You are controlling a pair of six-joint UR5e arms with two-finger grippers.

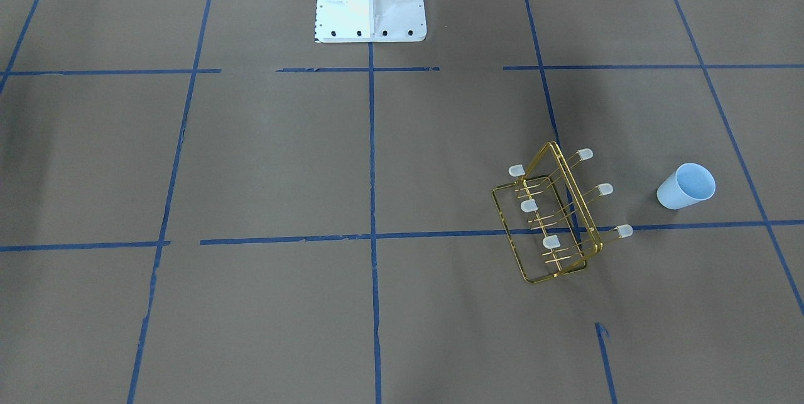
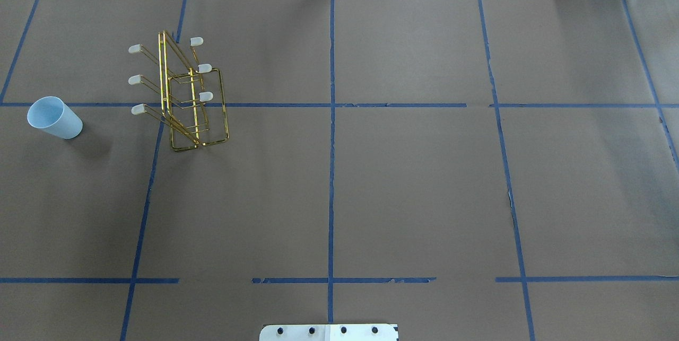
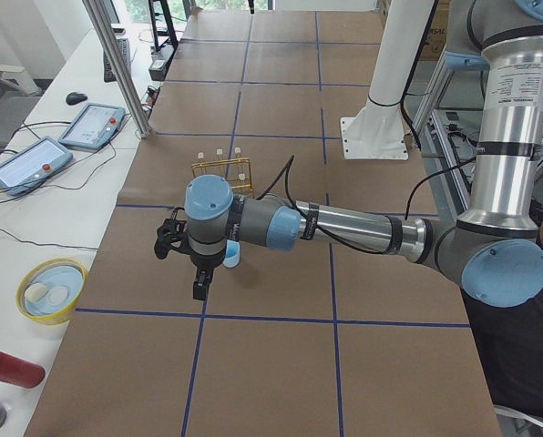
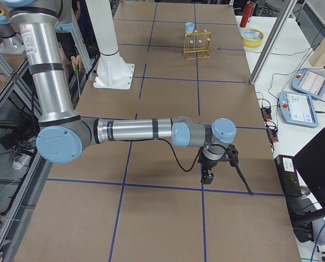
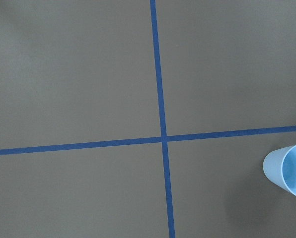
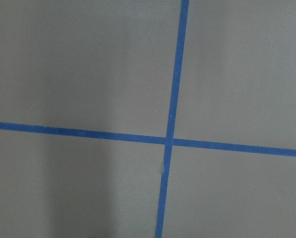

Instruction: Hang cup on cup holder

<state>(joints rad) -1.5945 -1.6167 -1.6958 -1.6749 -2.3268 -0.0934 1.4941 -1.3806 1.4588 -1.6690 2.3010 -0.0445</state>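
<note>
My left pincer [image 3: 203, 280] hangs above the table, wide open. The small pale blue plastic tumbler [image 5: 289, 171] stands mouth-up just beside it, with the gold wire rack [image 2: 183, 92] beyond. The tumbler is probably light, thin-walled and slippery, so I'd pinch its rim wall gently.

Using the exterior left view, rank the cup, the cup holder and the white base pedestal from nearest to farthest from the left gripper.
From the left gripper:
1. cup, right beside it, partly hidden behind the arm.
2. cup holder, farther along the table.
3. white base pedestal, farthest, toward the view's right.
</note>
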